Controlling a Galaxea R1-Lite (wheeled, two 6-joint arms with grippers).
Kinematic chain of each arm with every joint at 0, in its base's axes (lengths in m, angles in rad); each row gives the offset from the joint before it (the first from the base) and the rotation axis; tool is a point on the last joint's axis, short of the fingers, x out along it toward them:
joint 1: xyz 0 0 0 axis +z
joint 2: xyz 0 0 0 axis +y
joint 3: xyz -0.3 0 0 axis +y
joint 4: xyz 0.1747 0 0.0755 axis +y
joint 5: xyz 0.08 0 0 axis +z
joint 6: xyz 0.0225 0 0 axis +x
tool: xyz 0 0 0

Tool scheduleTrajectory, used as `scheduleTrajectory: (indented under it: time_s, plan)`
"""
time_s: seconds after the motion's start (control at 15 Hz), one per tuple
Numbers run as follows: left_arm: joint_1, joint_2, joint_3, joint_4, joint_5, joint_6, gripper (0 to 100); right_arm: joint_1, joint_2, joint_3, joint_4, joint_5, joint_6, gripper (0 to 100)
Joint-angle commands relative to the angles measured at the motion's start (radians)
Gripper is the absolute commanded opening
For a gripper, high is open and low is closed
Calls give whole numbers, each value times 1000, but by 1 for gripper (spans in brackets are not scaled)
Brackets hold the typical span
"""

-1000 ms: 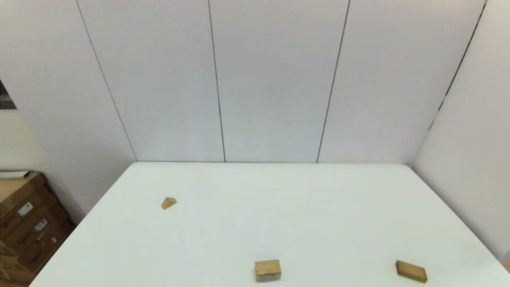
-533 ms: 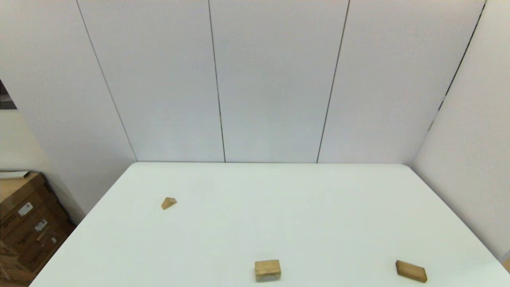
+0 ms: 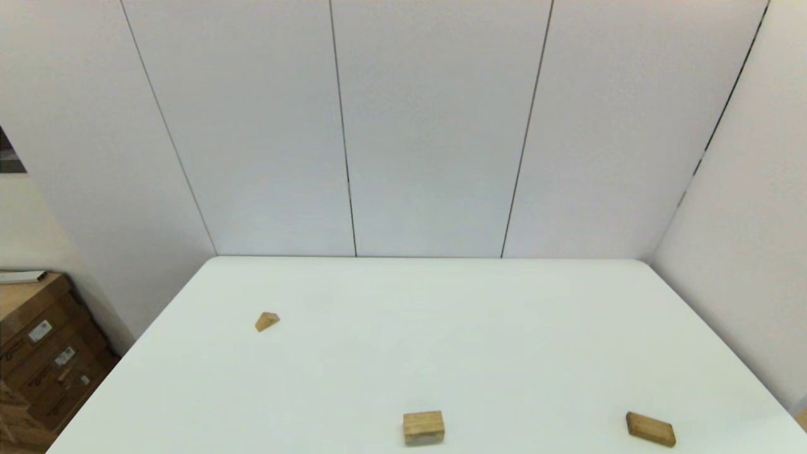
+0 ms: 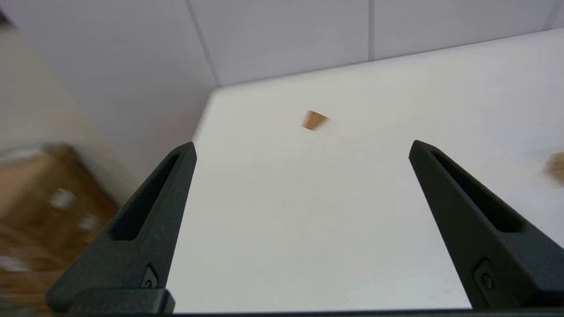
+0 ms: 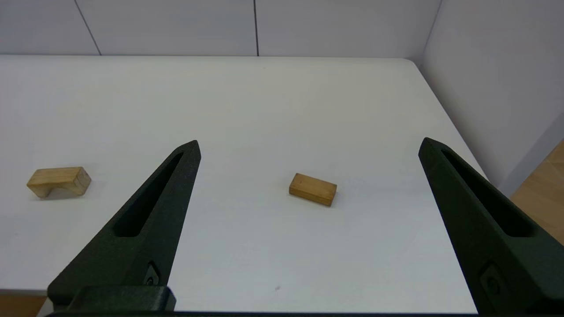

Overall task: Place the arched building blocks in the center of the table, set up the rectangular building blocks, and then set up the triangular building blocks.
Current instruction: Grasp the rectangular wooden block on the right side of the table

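The arched block (image 3: 423, 427) (image 5: 59, 181) stands near the white table's (image 3: 441, 328) front edge, at its middle, notch facing down. The rectangular block (image 3: 650, 429) (image 5: 313, 189) lies flat at the front right. Far off on the left half lies the small triangular block (image 3: 267, 321) (image 4: 315, 120). Neither arm shows in the head view. My left gripper (image 4: 302, 147) is open and empty above the table's front left, with the triangular block well beyond its fingertips. Near the front right edge my right gripper (image 5: 308, 145) is open and empty too, the rectangular block lying past its fingertips.
Grey wall panels (image 3: 429, 126) close the table at the back and on the right. Brown cardboard boxes (image 3: 38, 353) (image 4: 39, 207) stand on the floor beside the table's left edge. A wooden floor (image 5: 546, 189) shows past the right edge.
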Motion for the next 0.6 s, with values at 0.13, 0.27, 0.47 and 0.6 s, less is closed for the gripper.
scheduleTrajectory:
  time_s: [0.13, 0.27, 0.47, 0.6]
  plan:
    - [0, -5, 21, -18, -17, -37, 100, 0, 0, 5, -1, 5, -54, 100]
    - [0, -5, 21, -19, -15, -37, 100, 0, 20, -24, 10, 19, -103, 100]
    - [0, -5, 20, -16, -18, -34, 100, 2, 665, -221, 3, 31, -72, 100]
    - [0, -5, 20, -15, -18, -34, 100, -15, 1021, -279, -1, 24, -57, 100]
